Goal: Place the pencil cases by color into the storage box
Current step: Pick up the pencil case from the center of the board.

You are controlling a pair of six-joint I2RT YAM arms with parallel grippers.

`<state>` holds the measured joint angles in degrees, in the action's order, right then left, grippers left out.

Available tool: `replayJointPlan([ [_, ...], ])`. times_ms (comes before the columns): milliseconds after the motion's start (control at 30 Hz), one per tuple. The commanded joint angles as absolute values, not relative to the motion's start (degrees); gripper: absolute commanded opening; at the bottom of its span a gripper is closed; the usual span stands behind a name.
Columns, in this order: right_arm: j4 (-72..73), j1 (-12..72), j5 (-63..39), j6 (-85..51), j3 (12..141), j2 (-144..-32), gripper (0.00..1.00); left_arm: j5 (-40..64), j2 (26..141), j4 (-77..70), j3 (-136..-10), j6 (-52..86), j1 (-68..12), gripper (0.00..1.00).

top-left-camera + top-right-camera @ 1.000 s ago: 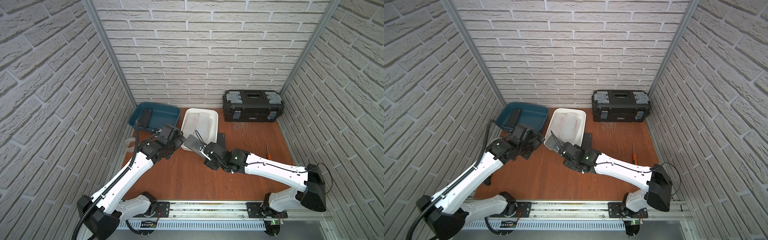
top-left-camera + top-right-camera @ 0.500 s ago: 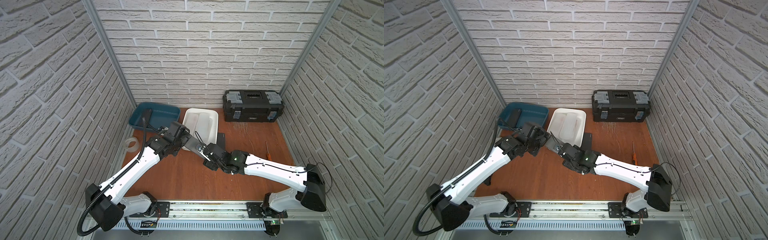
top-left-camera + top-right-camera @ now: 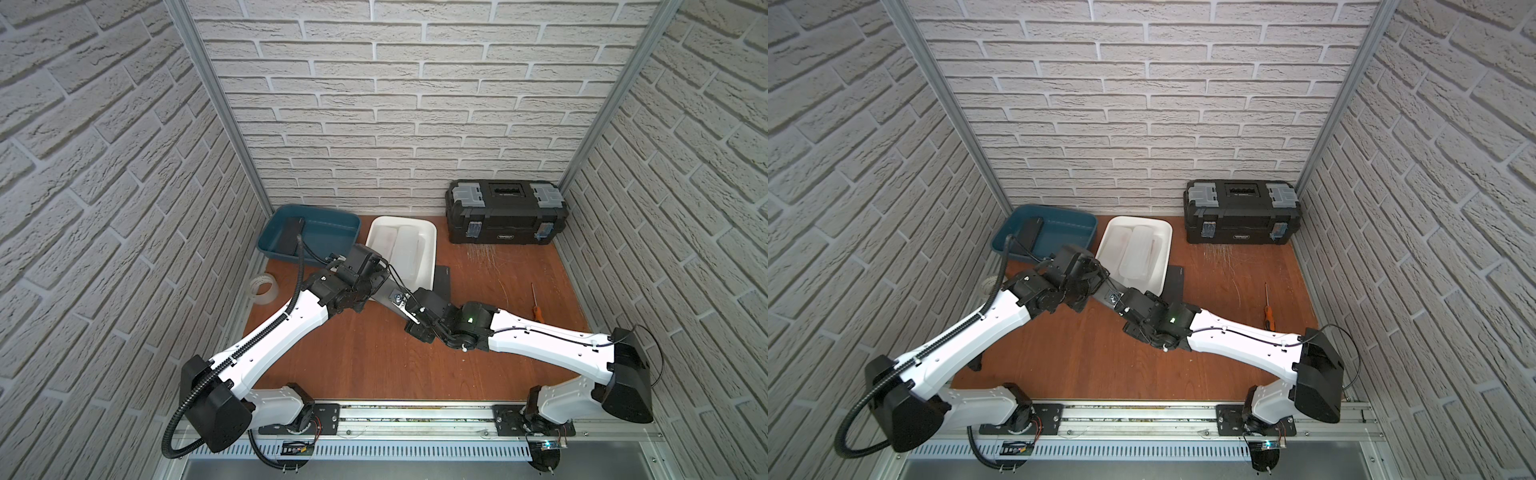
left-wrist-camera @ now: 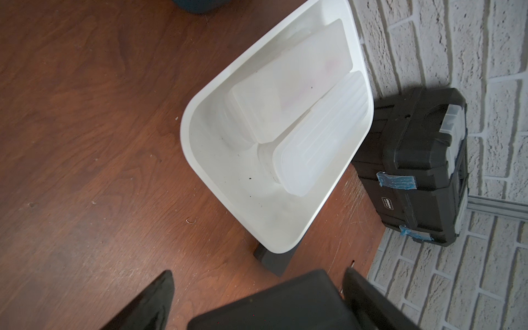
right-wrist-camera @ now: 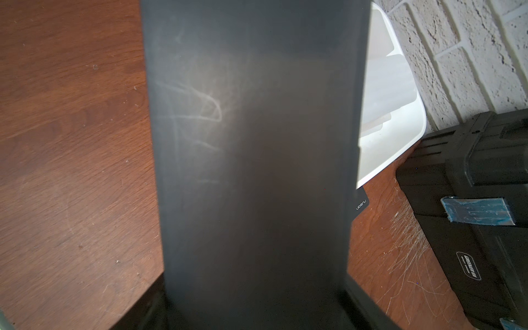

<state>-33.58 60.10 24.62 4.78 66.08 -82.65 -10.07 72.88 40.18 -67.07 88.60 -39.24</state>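
Looks like a handover. The right gripper [image 3: 402,302] pinches black pencil case [image 5: 251,171] just beside white bin [image 4: 188,137], long axis pointing at left gripper [image 4: 257,275], fingers [image 4: 155,300] spread, straddling free end

Thin matte black flat pencil cases [image 3: 291,237]: 3. 1 in teal plastic tub [image 3: 354,232] left of white plastic tub [image 4: 200,165], 1 part under white tub's near corner, 1 lifted just in front. Frosted translucent white cases [image 4: 291,83]: approx 3 inside, stack unclear. Tubs: 2. Black toolbox w/ grey latches [image 3: 505,216]: 1. Clear tape roll [image 3: 263,288]: 1. Orange-handled screwdriver [image 3: 536,305]: 1.
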Motion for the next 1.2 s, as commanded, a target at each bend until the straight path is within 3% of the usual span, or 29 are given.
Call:
replayJointPlan([
  [0,-30.3,60.7,25.8,4.4,67.0,-82.3,0.69,-10.5,73.5,38.1,-67.5,89.4,-39.8,0.88],
  [800,-31.1,60.8,24.8,4.2,68.3,-83.4,0.69,-13.4,76.1,36.0,-65.9,91.3,-41.9,0.76],
  [1100,-31.9,60.8,24.7,3.9,69.5,-84.7,0.69,-13.8,75.9,34.9,-65.1,90.5,-41.8,0.63],
  [1167,-31.9,60.8,24.9,3.6,69.8,-85.0,0.69,-13.9,75.7,34.2,-64.9,89.9,-41.7,0.55],
])
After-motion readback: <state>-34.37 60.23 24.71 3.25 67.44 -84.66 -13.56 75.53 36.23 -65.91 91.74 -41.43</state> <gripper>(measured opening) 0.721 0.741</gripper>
